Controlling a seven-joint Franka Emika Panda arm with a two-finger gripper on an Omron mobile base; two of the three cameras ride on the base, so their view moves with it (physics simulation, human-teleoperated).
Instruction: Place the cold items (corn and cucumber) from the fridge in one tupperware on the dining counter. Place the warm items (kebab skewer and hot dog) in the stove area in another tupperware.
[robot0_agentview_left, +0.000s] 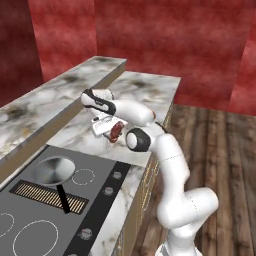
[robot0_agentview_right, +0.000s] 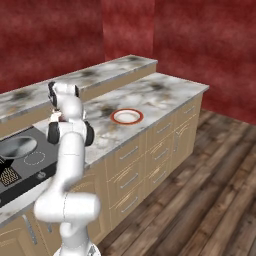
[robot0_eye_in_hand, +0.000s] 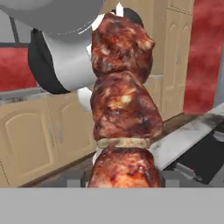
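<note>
One kebab (robot0_eye_in_hand: 124, 113) clamped in the pincer (robot0_eye_in_hand: 124, 178), tips pressed on either side of the lowest chunk of meat, stick pointing away from the hand. Held aloft over the table (robot0_agentview_left: 150, 87), just past the far edge of the stove (robot0_agentview_left: 30, 220) and toward the table's front edge, clear of the pan (robot0_agentview_left: 52, 170).

Likely step: carrying the warm food to its container. Keep the squeeze steady. Expect some slipping or turning of soft, lumpy meat between narrow tips, so move smoothly and avoid sudden wrist rolls.

Travel along the table toward the red-rimmed dish (robot0_agentview_right: 113, 118) near the middle of the front edge, well apart from the load for now. Unclear whether the right container, so check before committing.

Bring the stick level before lowering, centre above the rim, descend until nearly touching the bottom, and only then part the tips.
</note>
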